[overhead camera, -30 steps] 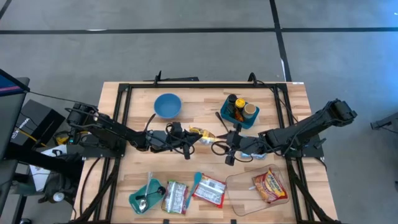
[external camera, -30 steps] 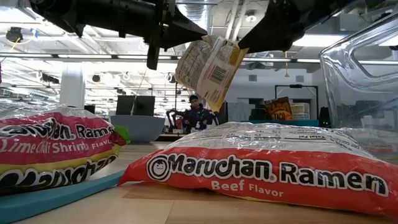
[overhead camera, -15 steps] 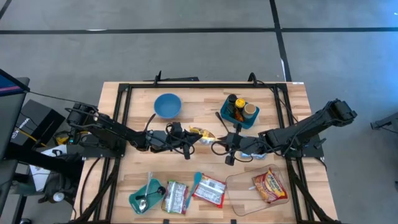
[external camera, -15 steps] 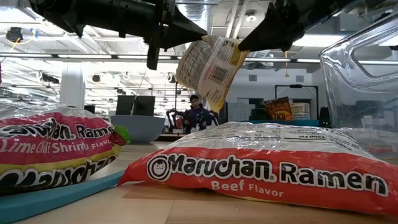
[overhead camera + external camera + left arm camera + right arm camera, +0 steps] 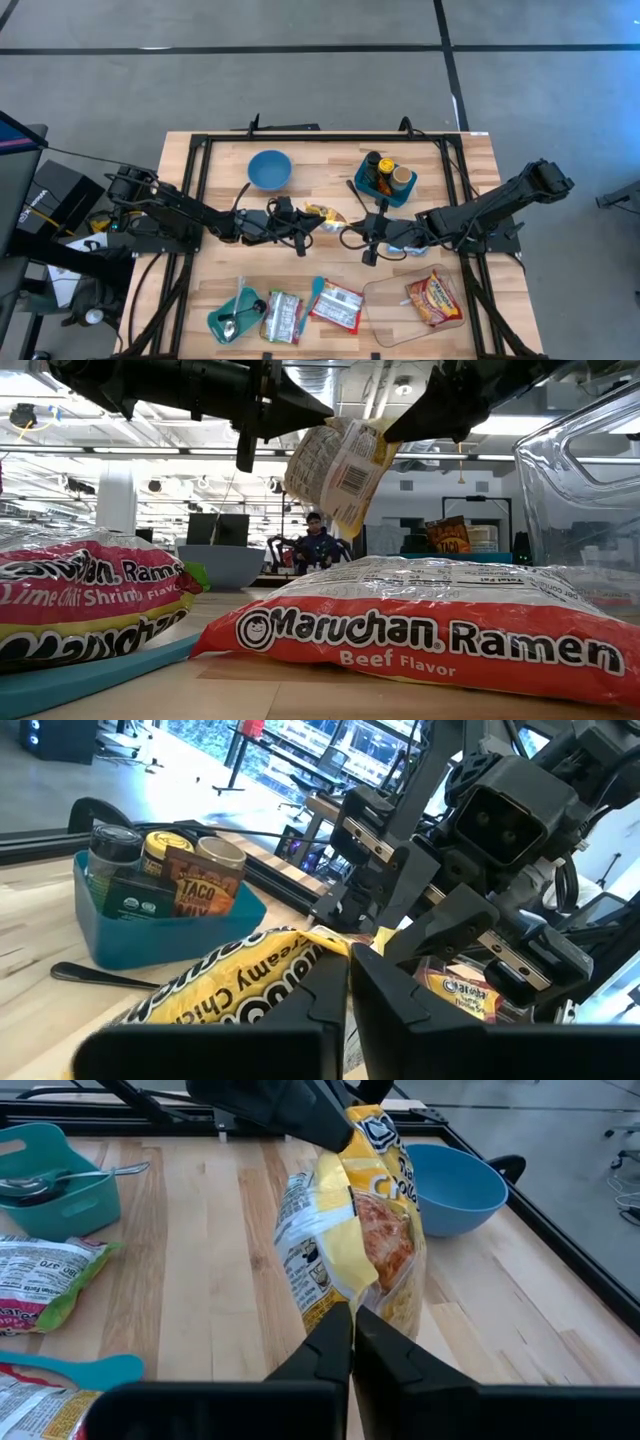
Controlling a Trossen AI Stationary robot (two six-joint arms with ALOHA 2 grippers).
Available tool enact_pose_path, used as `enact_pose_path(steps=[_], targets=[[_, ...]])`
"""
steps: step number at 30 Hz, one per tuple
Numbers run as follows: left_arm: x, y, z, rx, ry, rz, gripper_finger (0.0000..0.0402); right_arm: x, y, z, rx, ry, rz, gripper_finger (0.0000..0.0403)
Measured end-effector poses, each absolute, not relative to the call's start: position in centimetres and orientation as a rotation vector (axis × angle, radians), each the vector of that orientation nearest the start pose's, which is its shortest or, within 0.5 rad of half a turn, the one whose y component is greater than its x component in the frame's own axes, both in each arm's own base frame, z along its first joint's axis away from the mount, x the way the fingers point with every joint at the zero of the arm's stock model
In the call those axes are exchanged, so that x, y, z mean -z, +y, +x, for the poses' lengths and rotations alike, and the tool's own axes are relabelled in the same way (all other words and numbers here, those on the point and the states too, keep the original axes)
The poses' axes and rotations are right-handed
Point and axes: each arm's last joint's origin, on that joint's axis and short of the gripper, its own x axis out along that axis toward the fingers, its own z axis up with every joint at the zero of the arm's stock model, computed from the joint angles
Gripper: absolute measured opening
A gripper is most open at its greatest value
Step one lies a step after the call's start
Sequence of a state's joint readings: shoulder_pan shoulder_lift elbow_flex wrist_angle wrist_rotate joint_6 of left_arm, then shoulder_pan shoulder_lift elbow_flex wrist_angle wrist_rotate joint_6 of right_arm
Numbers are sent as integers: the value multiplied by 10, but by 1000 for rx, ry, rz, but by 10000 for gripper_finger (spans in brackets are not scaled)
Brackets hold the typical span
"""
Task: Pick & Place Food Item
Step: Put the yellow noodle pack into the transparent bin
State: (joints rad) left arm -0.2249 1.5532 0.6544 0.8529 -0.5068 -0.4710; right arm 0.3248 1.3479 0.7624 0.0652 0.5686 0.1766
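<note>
Since a second ago your right gripper (image 5: 352, 232) has closed onto the yellow packet (image 5: 328, 216), which was held only by the left gripper (image 5: 306, 212) then. Packet hangs above mid-table, between the two, each clamped on one end. Blue bowl (image 5: 269, 169) lies behind it, teal bin (image 5: 385, 183) of jars to its right. Ramen packs (image 5: 336, 306) along the front edge; one pack (image 5: 433, 297) in the clear tray (image 5: 396, 314). Person far off in low view.
</note>
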Motion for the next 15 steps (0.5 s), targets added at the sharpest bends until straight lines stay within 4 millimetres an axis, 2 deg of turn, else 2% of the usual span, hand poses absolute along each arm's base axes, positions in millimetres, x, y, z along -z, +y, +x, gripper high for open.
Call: enact_pose_path(steps=[8,15], targets=[[-208,-55,303,-288,-15,-442,76,-230,74,269,278,448,-54,1],[-208,-54,303,-290,0,-324,143,-228,74,268,279,465,-63,0]])
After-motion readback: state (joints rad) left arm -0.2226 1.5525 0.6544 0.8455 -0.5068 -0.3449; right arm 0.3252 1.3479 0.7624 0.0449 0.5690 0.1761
